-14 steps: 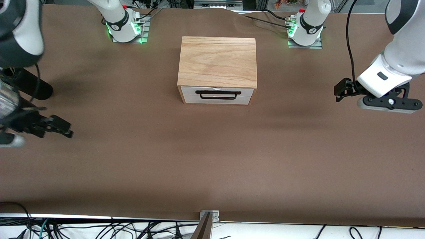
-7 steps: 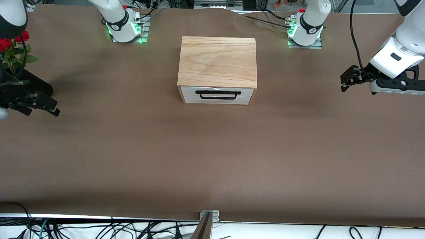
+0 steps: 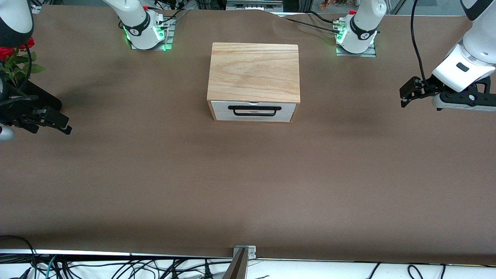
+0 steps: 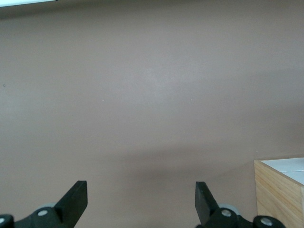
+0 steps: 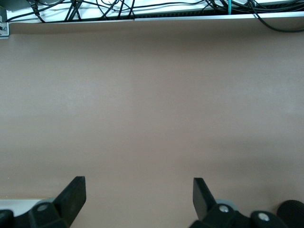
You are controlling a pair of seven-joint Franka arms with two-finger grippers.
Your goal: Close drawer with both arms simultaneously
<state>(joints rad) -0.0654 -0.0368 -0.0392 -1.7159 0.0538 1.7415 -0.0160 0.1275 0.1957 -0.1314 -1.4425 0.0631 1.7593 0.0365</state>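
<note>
Drawer (image 3: 252, 111) front, white with a thin black wire handle (image 3: 254, 111), faces the front camera and sits flush inside the light oak box (image 3: 254, 73), so it reads as pushed fully in. That box stands near the middle of the brown table (image 3: 248, 186), closer to the robots' bases than to the front camera, with its plain wooden top above the drawer. Nothing touches the drawer or the box.

The right gripper (image 3: 64, 127) hangs over the table at the right arm's end, well apart from the box, a little nearer the front camera than the drawer front by its place in the front view. Its two black fingers (image 5: 71, 194) are spread wide in the right wrist view, with only bare brown surface between them; it holds nothing. Just beside that arm, at the table's edge, stand red roses (image 3: 11, 50) with green leaves.

The left gripper (image 3: 406, 97) hangs over the table at the left arm's end, also well apart from the box and roughly level with the drawer front. In the left wrist view its fingers (image 4: 75, 197) are likewise spread wide and empty, and a corner of the oak box (image 4: 280, 190) shows at the picture's edge.

Farthest off, the two arm bases (image 3: 145, 29) glow green along the table's upper edge.
</note>
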